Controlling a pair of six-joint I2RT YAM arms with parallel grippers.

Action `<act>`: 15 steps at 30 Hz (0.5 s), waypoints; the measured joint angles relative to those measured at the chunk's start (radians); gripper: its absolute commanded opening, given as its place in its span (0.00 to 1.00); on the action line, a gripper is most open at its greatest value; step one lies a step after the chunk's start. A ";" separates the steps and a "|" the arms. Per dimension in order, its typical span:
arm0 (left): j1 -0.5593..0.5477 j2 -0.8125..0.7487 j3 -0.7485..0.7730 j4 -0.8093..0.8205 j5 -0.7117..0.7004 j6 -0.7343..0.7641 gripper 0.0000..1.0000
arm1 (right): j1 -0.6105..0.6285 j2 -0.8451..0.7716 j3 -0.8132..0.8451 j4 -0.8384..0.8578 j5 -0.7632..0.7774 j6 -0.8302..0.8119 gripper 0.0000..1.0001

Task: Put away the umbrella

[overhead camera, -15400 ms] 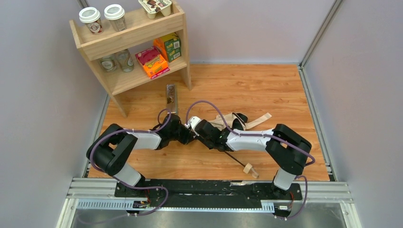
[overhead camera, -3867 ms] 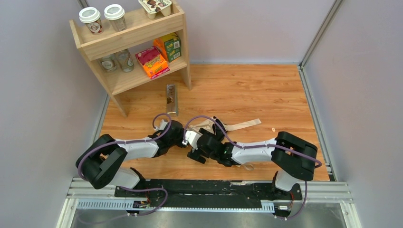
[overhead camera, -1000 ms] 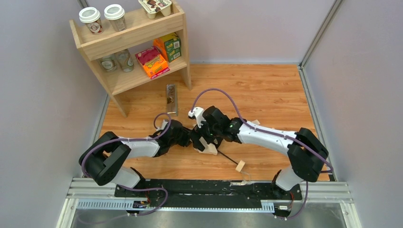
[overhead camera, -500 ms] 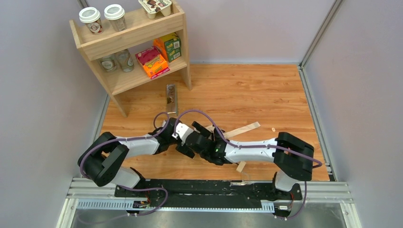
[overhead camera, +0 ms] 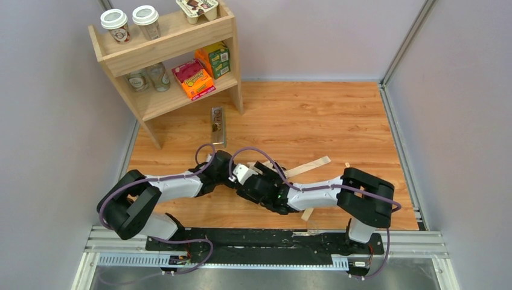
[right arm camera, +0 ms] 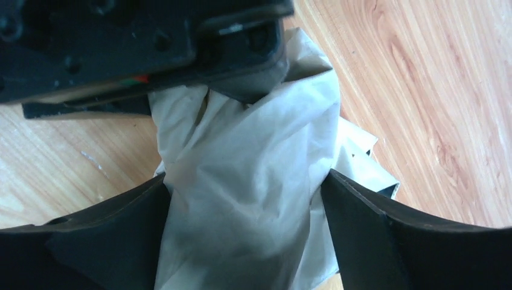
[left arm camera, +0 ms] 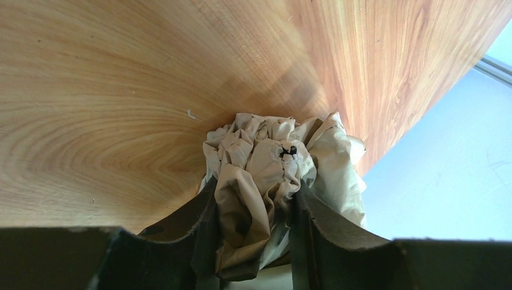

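On the pale-walled wood-grain desk (overhead camera: 314, 115), near the shelf (overhead camera: 163, 60), the umbrella (left arm camera: 259, 169) is pinched by the left fingers (left arm camera: 181, 244) — straddled by the wide-spread right fingers (right arm camera: 374, 241).

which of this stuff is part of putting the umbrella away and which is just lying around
Part of the job: umbrella, clamped in the left pincer; right pincer open around its cloth.
Just lying about: shelf, paper cups, glass jars, snack boxes, dark packet.
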 measured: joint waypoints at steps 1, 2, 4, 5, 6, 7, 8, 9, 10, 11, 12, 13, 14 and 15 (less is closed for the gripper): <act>0.000 0.000 0.000 0.000 0.000 -0.003 0.00 | 0.000 0.007 0.001 0.008 0.004 0.000 0.64; 0.000 0.000 0.000 0.000 0.000 -0.004 0.00 | 0.000 0.019 0.007 0.015 0.007 -0.002 0.47; 0.000 -0.003 0.001 -0.003 -0.013 -0.010 0.00 | 0.001 0.052 0.031 0.018 0.005 -0.006 0.23; 0.002 -0.008 0.002 -0.004 -0.026 -0.006 0.00 | 0.002 0.071 0.045 0.018 -0.001 -0.009 0.14; 0.003 -0.015 0.003 -0.004 -0.034 0.007 0.05 | 0.002 0.080 0.055 0.018 -0.006 -0.014 0.06; 0.004 -0.029 0.003 -0.010 -0.043 0.018 0.12 | -0.001 0.082 0.056 0.019 -0.017 -0.014 0.00; 0.003 -0.046 0.000 -0.016 -0.050 0.029 0.31 | -0.008 0.081 0.054 0.020 -0.028 -0.014 0.00; 0.003 -0.061 -0.002 -0.023 -0.059 0.043 0.41 | -0.016 0.075 0.053 0.023 -0.051 -0.013 0.00; 0.003 -0.073 -0.005 -0.028 -0.064 0.051 0.54 | -0.026 0.068 0.051 0.024 -0.073 -0.009 0.00; 0.003 -0.088 -0.007 -0.034 -0.073 0.069 0.65 | -0.038 0.060 0.043 0.035 -0.112 -0.010 0.00; 0.003 -0.101 -0.009 -0.041 -0.080 0.085 0.78 | -0.053 0.049 0.033 0.045 -0.154 -0.009 0.00; 0.005 -0.111 -0.012 -0.050 -0.080 0.108 0.78 | -0.068 0.040 0.026 0.051 -0.188 -0.006 0.00; 0.011 -0.128 -0.018 -0.066 -0.083 0.133 0.78 | -0.091 0.028 0.017 0.058 -0.232 0.001 0.00; 0.018 -0.148 -0.030 -0.072 -0.084 0.157 0.78 | -0.119 0.017 0.010 0.062 -0.276 0.010 0.00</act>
